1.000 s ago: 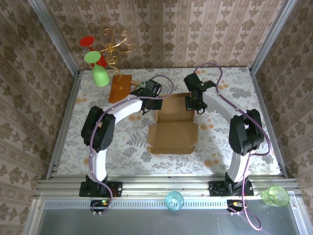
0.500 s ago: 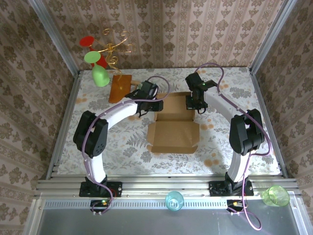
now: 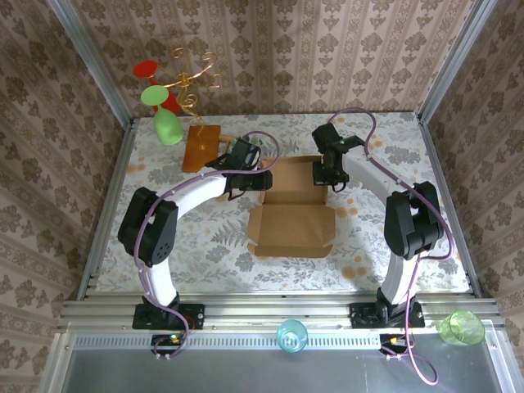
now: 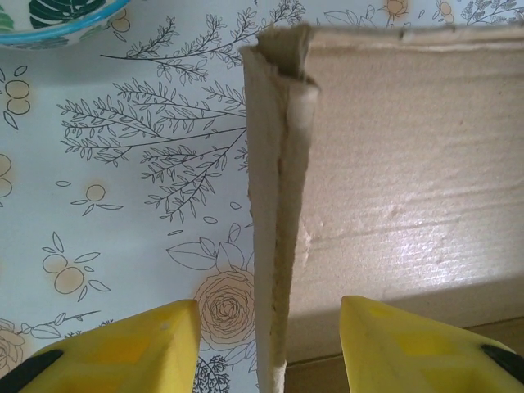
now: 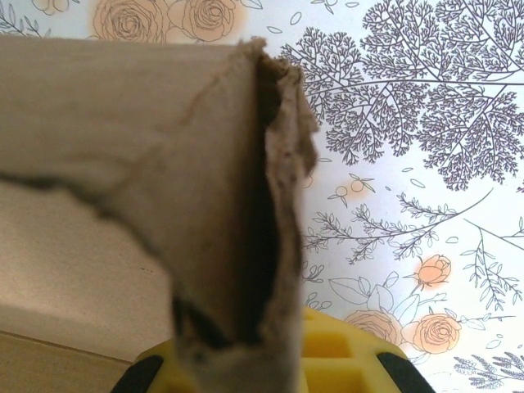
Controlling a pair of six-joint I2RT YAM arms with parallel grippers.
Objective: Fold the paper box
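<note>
The paper box [image 3: 291,219] lies open mid-table, a plain brown cardboard tray with its lid panel [image 3: 295,172] opened out toward the front. My left gripper [image 3: 259,177] is at the box's back left corner. In the left wrist view it is open [image 4: 270,356], and its yellow fingers [image 4: 123,352] straddle the upright left side wall [image 4: 274,246] without touching it. My right gripper [image 3: 327,175] is at the back right corner. Its fingers [image 5: 344,360] stand close together, shut on the folded right wall flap [image 5: 221,188], which hides most of them.
A glossy orange-brown board [image 3: 201,146], a green cup [image 3: 169,127] and a gold wire stand [image 3: 192,74] occupy the back left. A patterned bowl [image 4: 57,12] sits just behind the left wrist. A cyan cup [image 3: 291,334] and a green cup [image 3: 461,327] rest on the front rail.
The left arm's elbow has swung outward to the left, and its gripper has shifted slightly along the box's back left corner. The right arm has barely moved.
</note>
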